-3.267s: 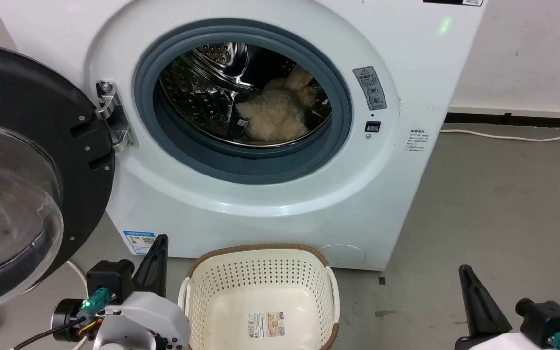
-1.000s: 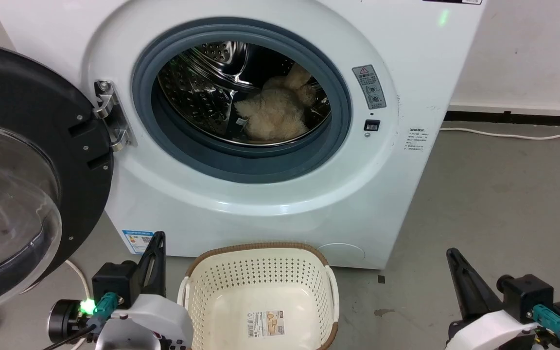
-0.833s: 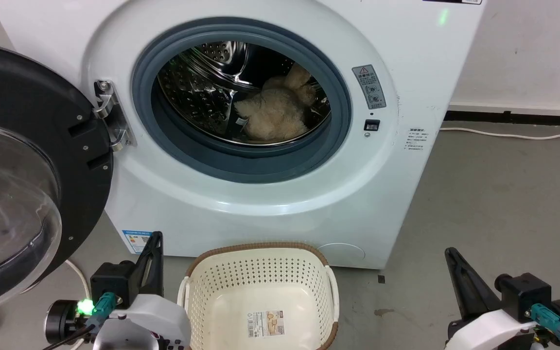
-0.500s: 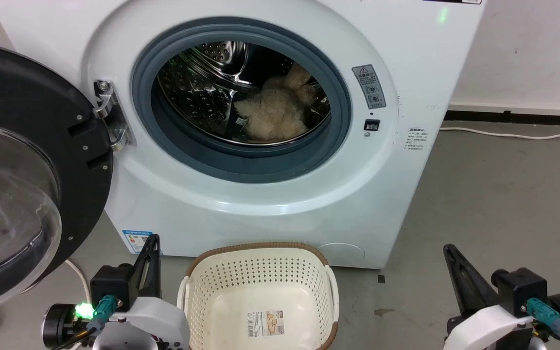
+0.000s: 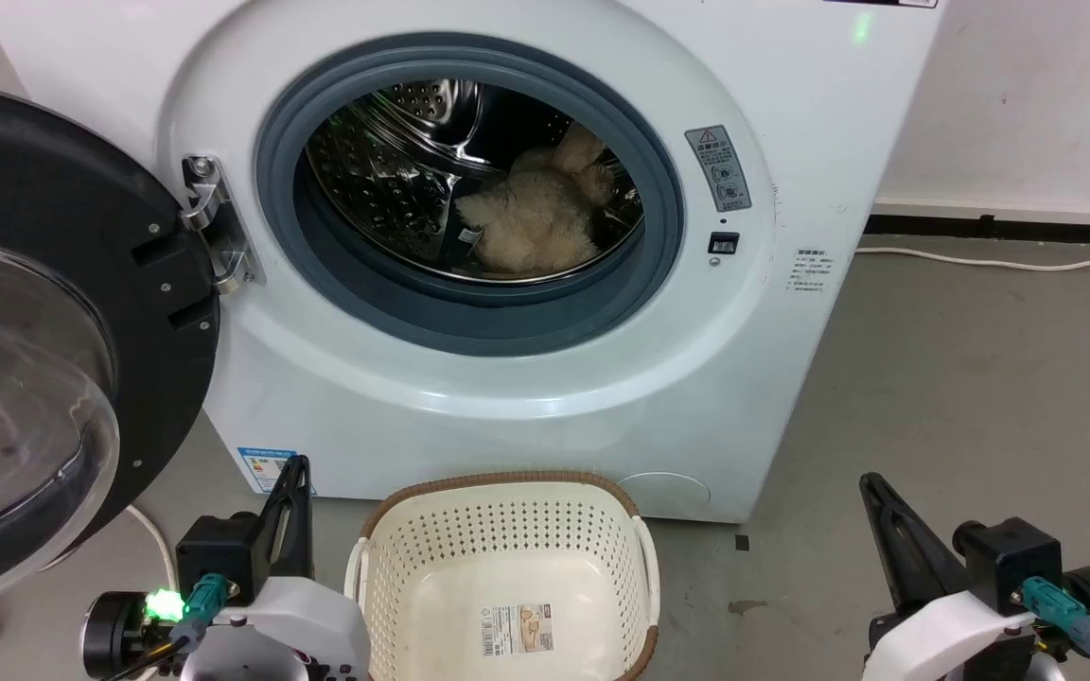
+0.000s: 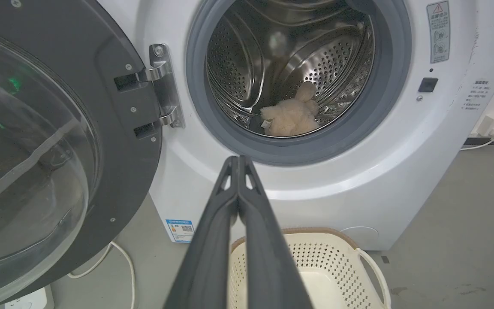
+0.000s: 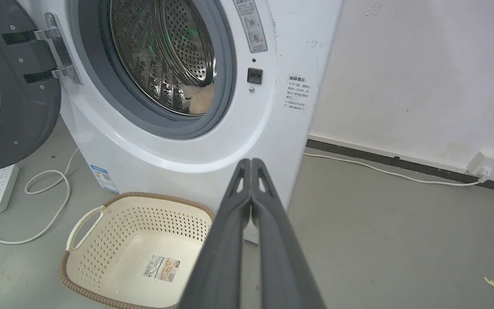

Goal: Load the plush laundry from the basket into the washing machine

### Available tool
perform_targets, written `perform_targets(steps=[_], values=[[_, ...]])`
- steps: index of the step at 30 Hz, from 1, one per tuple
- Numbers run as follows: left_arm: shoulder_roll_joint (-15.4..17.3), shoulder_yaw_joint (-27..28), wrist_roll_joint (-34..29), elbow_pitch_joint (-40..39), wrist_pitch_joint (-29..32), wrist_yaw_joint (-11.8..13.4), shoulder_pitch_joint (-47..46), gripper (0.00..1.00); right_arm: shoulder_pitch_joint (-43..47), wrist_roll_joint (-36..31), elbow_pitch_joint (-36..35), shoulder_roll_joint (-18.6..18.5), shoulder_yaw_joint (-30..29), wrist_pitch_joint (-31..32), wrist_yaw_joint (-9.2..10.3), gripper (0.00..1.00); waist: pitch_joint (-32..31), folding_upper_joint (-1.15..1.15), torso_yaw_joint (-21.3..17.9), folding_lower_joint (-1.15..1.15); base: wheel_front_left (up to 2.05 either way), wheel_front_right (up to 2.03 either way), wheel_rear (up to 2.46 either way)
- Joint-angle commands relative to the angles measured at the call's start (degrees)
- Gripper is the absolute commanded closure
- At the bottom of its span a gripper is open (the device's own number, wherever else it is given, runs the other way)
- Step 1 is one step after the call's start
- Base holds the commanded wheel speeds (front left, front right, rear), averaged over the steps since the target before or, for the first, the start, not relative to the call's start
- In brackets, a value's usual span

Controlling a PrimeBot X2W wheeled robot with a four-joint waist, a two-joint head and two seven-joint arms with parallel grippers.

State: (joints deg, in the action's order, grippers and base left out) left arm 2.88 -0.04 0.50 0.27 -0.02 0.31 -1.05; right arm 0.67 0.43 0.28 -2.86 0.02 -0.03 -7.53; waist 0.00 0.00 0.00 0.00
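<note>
The head camera looks forward and down at the washing machine (image 5: pixel 545 397) from close by, with the basket (image 5: pixel 498 480) at the bottom of its picture. The left wrist camera looks along the left gripper (image 6: pixel 238 159) from lower down, almost straight into the drum (image 6: pixel 324 64). The right wrist camera looks along the right gripper (image 7: pixel 251 162) from farther right, slanting across the machine's front, with the wall (image 7: pixel 423 77) beside it. All three share the drum's opening and the basket.
</note>
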Motion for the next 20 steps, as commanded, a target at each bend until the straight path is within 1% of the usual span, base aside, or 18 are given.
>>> perform_targets(steps=[1,20], values=[[-0.01,0.04,-0.5,-0.27,0.02,-0.31,1.05,1.0,-0.67,-0.43,-0.28,-0.01,-0.02,0.03,0.04,1.0,0.0,0.0,0.0,0.0,0.0,0.0,0.0],[-0.01,0.04,-0.5,-0.27,0.02,-0.31,1.05,1.0,-0.67,-0.43,-0.28,-0.01,-0.02,0.03,0.04,1.0,0.0,0.0,0.0,0.0,0.0,0.0,0.0]])
